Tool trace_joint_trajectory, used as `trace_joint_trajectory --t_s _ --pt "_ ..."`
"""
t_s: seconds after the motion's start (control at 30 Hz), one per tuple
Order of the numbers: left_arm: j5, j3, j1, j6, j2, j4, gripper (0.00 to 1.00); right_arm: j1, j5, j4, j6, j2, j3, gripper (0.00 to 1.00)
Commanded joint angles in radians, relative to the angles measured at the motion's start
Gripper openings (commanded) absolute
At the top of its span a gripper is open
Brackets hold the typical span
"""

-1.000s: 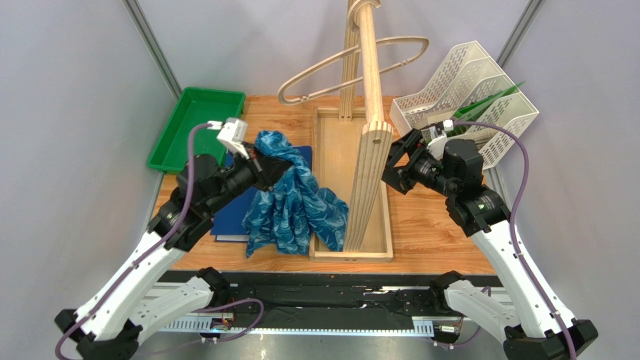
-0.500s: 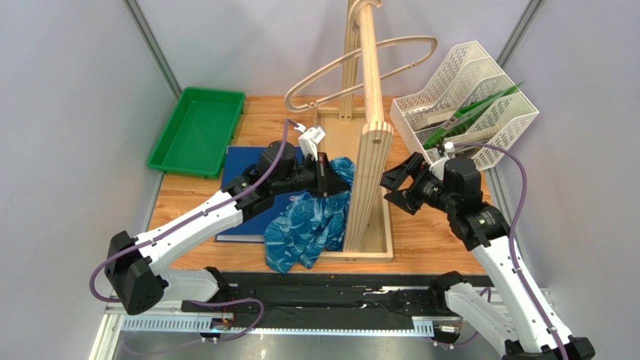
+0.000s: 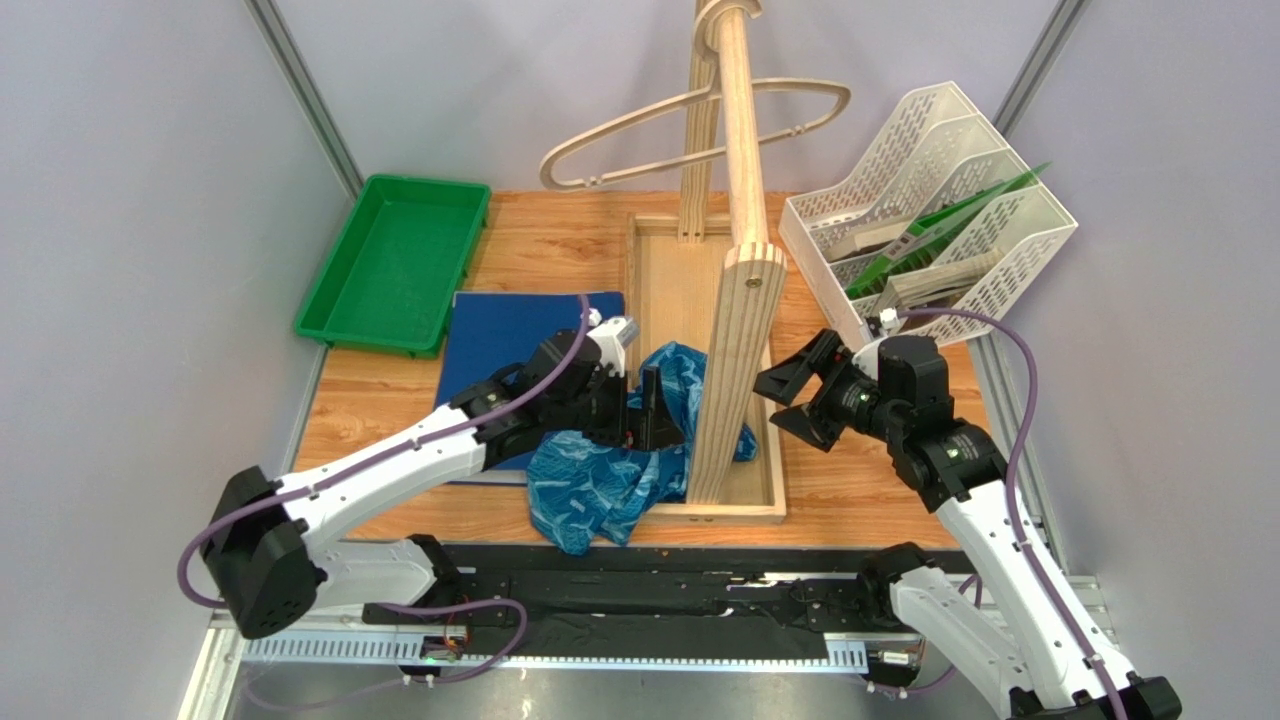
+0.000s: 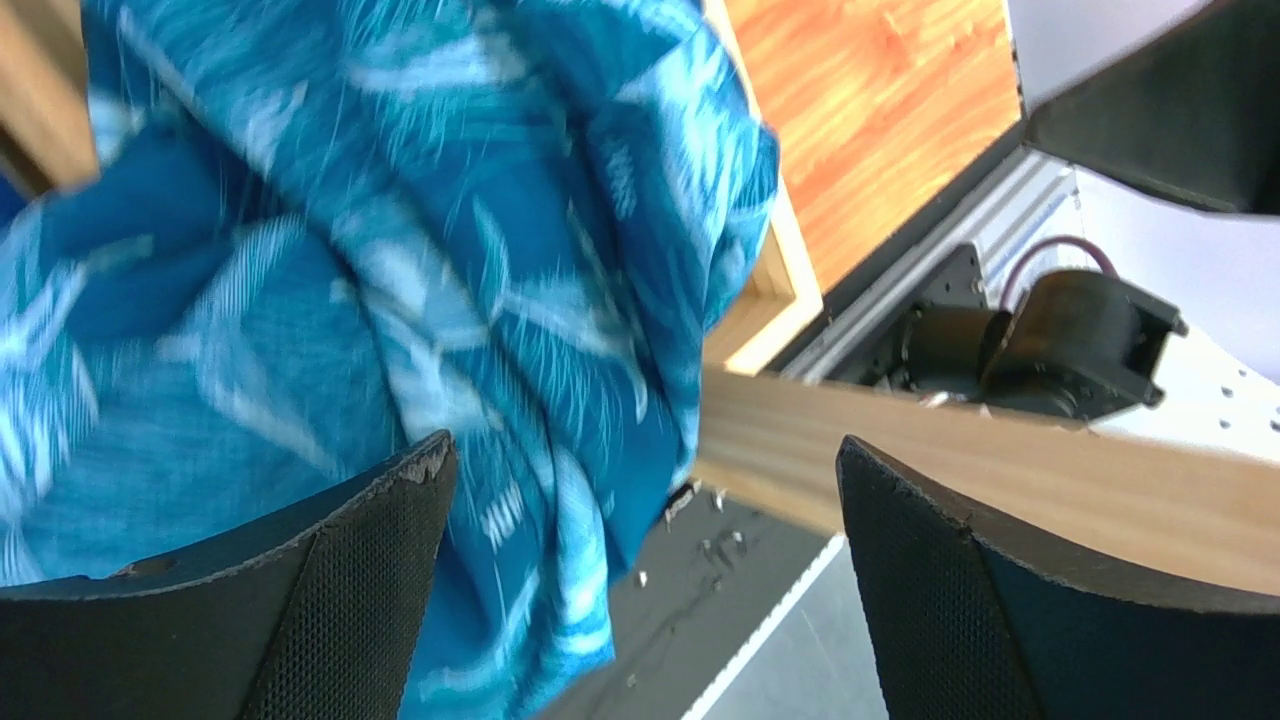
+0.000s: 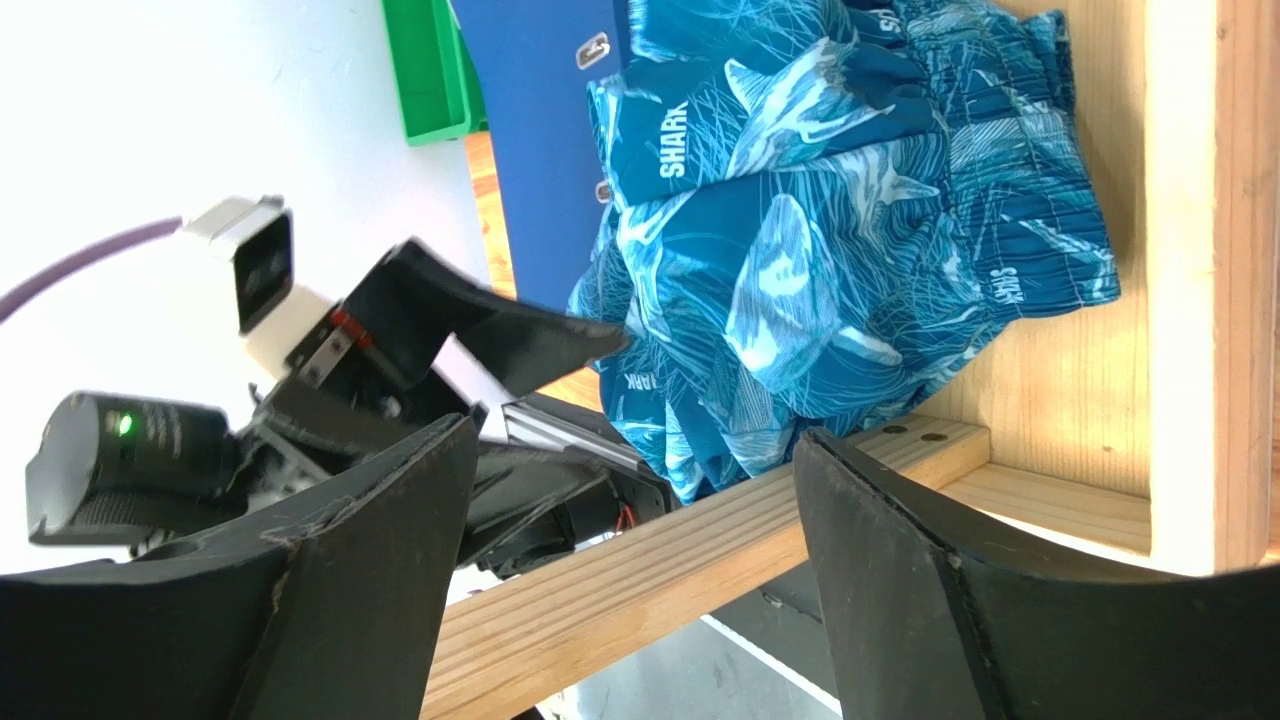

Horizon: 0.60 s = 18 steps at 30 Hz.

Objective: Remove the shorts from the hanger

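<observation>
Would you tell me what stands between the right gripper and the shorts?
The wooden stand's upright board separates the right gripper from the shorts, seen in the top external view.

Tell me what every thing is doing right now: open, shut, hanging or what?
hanger, bare, hanging on the wooden stand.
shorts, off it, crumpled against the stand's base.
left gripper, jaws open, at the shorts.
right gripper, jaws open, holding nothing.
blue binder, shut, lying flat.
</observation>
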Motion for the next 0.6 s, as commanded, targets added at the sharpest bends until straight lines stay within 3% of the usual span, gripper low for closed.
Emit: trace_joint_trajectory --t_s 0.0,0.23,0.37,0.43,0.57 --pt "-0.04 -0.039 -0.025 -0.079 -0.149 -0.038 0.99 -0.006 -0.019 0.025 -0.02 -0.013 -0.016 0.82" --pt "-0.128 -0.16 -0.065 -0.368 -0.412 -0.143 0.99 -0.006 -0.018 0.037 -0.008 -0.023 -0.044 0.82" --pt "-0.112 -0.33 -0.079 -0.611 -0.539 -0.004 0.99 -0.007 -0.015 0.066 0.013 -0.026 -0.061 0.81" --pt "-0.083 -0.355 -0.08 -0.698 -0.517 0.078 0.99 -0.007 -0.019 0.075 0.027 -0.023 -0.067 0.8" --pt "-0.112 -0.259 -0.099 -0.797 -0.382 -0.06 0.99 -0.009 -0.024 0.075 0.029 -0.024 -0.067 0.8"
